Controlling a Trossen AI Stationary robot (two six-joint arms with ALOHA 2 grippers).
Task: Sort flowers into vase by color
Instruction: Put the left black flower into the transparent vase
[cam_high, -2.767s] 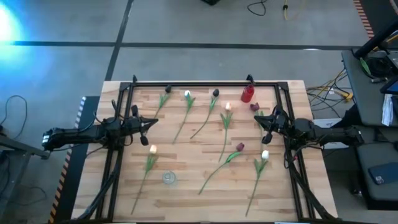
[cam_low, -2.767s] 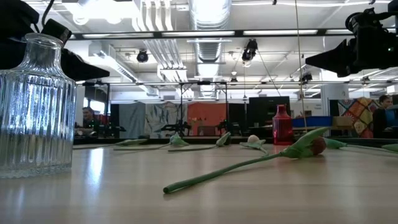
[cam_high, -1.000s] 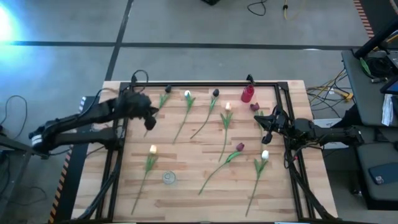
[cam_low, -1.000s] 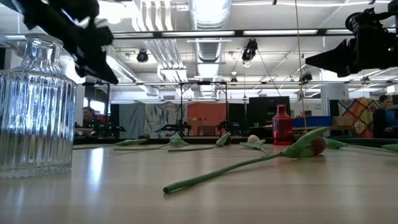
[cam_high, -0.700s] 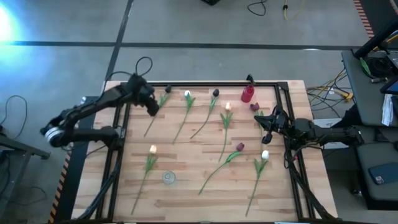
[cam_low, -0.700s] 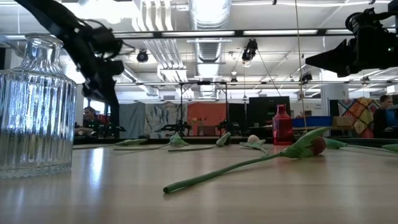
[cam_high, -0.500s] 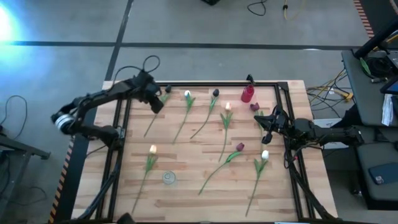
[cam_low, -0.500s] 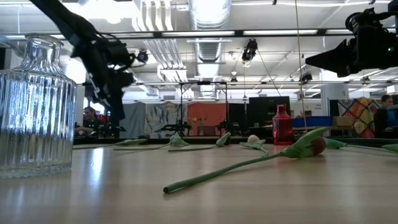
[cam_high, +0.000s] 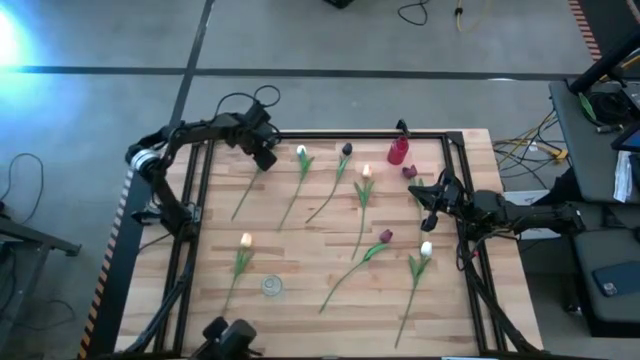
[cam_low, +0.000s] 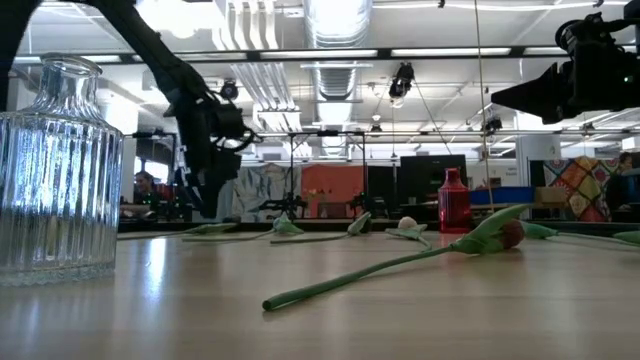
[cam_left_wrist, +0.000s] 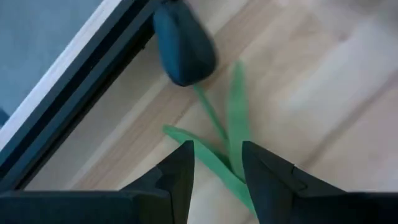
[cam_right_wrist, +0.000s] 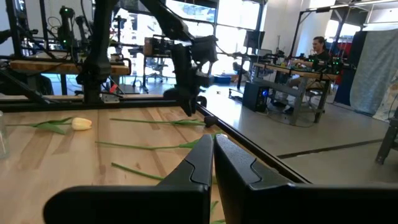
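Wooden planks framed by a black rail (cam_high: 330, 134) make up the table (cam_high: 300, 290), with flowers (cam_high: 362, 190) scattered flat across it. Reaching to the far left corner, the left gripper (cam_left_wrist: 214, 177) hangs with fingers parted over a dark-headed tulip (cam_left_wrist: 182, 43); its stem and leaves run between the fingertips, though contact seems unlikely and is hard to judge. Well off toward the near edge stands a clear glass vase (cam_low: 58, 175). By the right rail the right gripper (cam_high: 432, 204) waits clenched, a red bottle (cam_high: 398, 150) beyond it.
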